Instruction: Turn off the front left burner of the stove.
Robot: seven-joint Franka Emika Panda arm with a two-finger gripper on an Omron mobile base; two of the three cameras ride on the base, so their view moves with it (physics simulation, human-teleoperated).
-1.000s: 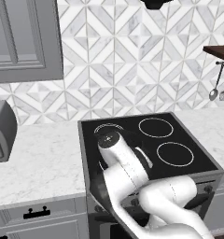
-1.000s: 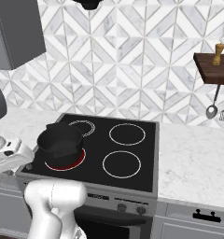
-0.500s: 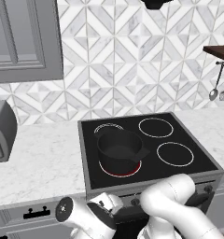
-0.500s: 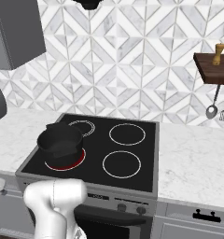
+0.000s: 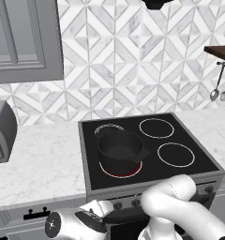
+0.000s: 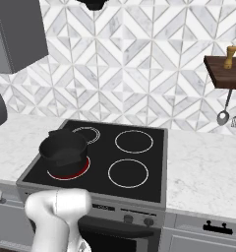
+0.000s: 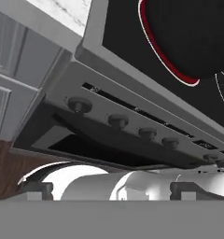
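Marble counter flanks the grey steel stove (image 5: 152, 194); its glowing red front left burner (image 6: 68, 171) sits under a black pot (image 6: 64, 150). Two-finger gripper (image 7: 111, 191), apparently open and empty, approaches the far-left dark knob (image 7: 80, 105); next, grasp and turn it.

The front left burner (image 5: 120, 169) is being covered almost wholly by the black pot (image 5: 120, 151); only a red arc is being left exposed in both base views. In the hand view, the pot (image 7: 193, 32) is being cut off by the top and right edges. The stove (image 6: 154, 197) knobs are being partly blocked by the white arm (image 5: 180, 206) in the left base view, and their markings are being rendered too small to be read. The toaster (image 5: 2, 131) is being cropped at the left edge. The fingertips (image 7: 37, 190) are being shown wide apart at the bottom of the hand view, so the jaws are open.
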